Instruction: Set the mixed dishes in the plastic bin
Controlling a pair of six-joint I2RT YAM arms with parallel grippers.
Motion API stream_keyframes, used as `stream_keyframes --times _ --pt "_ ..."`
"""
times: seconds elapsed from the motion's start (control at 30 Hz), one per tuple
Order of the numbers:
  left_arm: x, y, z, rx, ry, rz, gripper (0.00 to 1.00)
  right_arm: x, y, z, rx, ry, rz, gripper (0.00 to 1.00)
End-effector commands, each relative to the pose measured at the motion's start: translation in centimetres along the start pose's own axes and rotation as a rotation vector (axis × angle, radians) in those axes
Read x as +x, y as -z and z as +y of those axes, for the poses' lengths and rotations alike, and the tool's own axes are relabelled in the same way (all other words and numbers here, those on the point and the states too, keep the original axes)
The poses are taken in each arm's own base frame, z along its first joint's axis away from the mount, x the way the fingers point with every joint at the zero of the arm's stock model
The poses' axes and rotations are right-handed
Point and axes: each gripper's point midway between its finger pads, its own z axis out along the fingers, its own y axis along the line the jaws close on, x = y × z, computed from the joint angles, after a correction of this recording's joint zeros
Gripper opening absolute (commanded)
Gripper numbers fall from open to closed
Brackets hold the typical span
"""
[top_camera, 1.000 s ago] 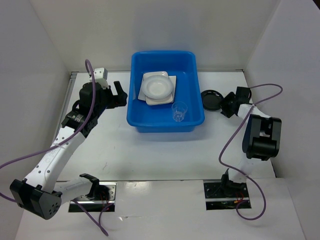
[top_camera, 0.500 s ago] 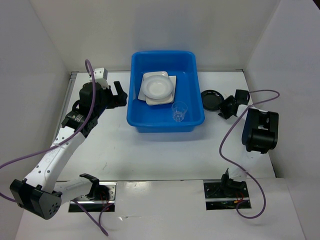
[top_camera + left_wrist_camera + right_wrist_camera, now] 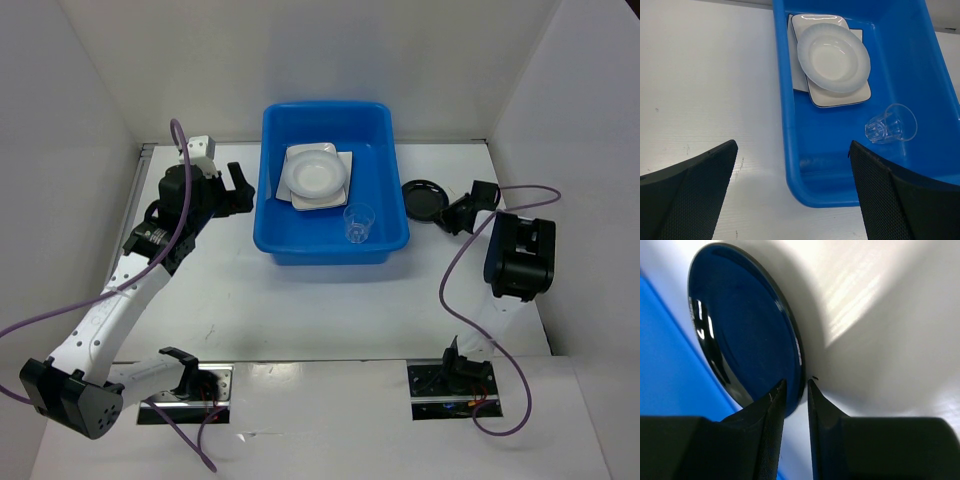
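The blue plastic bin [image 3: 270, 238] stands at the table's middle back. In it a translucent round dish [image 3: 313, 176] lies on two stacked white plates, and a small clear cup [image 3: 358, 222] lies at the near right. The left wrist view shows the dish [image 3: 834, 57], a dark-rimmed white plate [image 3: 840, 98], another white plate under it [image 3: 796, 75] and the cup [image 3: 890, 125]. My left gripper [image 3: 243, 192] is open and empty beside the bin's left wall [image 3: 785, 125]. The small black round plate [image 3: 424, 198] lies on the table right of the bin. My right gripper [image 3: 796, 382] is closing on its rim [image 3: 740, 325].
White walls close in the table on the left, back and right. The right arm's cable [image 3: 470, 250] loops over the table near the right wall. The left arm's purple cable [image 3: 178, 200] runs along that arm.
The right arm's elbow has swung back and slightly left and its wrist has shifted slightly left. The black plate, the bin and the left arm have not moved.
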Motion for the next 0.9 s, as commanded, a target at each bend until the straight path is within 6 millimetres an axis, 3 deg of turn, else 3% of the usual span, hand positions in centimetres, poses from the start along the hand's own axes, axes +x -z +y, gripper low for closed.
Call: stream_keyframes --times 0.0,0.17,0.23,0.3,0.43,0.5,0.57,0.6,0.67,0.7,0.87 --pt "-0.7 -0.1 -0.1 0.003 0.019 -0.024 1.0 -0.1 -1.0 -0.4 -0.017 -0.019 -0.012 0.29" --pt "-0.3 -0.2 -0.1 0.008 0.018 -0.012 1.0 -0.1 -1.0 -0.4 -0.017 -0.019 -0.012 0.25" --pt "-0.3 -0.2 -0.1 0.008 0.018 -0.012 1.0 -0.7 -0.7 0.1 -0.025 -0.015 -0.033 0.08" --pt "-0.3 -0.2 -0.1 0.008 0.018 -0.012 1.0 -0.9 -0.2 0.2 -0.025 -0.013 -0.047 0.0" --pt "-0.7 0.0 -0.2 0.015 0.02 -0.029 1.0 -1.1 2.4 0.1 -0.026 0.005 -0.112 0.0" --pt "-0.7 0.0 -0.2 0.015 0.02 -0.029 1.0 -2.2 5.1 1.6 -0.065 0.017 -0.182 0.0" --pt "-0.7 0.0 -0.2 0.015 0.02 -0.029 1.0 -2.8 7.1 1.1 -0.05 0.008 -0.263 0.0" --pt "-0.7 0.0 -0.2 0.015 0.02 -0.029 1.0 -3.9 10.0 2.7 -0.095 0.016 -0.336 0.0" --pt "-0.4 -0.2 -0.4 0.02 0.019 -0.018 1.0 -4.6 12.5 1.6 -0.067 -0.009 -0.419 0.0" --pt "-0.4 -0.2 -0.4 0.02 0.019 -0.018 1.0 -5.3 15.2 2.8 -0.108 -0.019 -0.482 0.0" --pt "-0.1 -0.5 -0.5 0.027 0.018 -0.005 1.0 -5.4 19.0 3.1 -0.108 -0.024 -0.554 0.0"
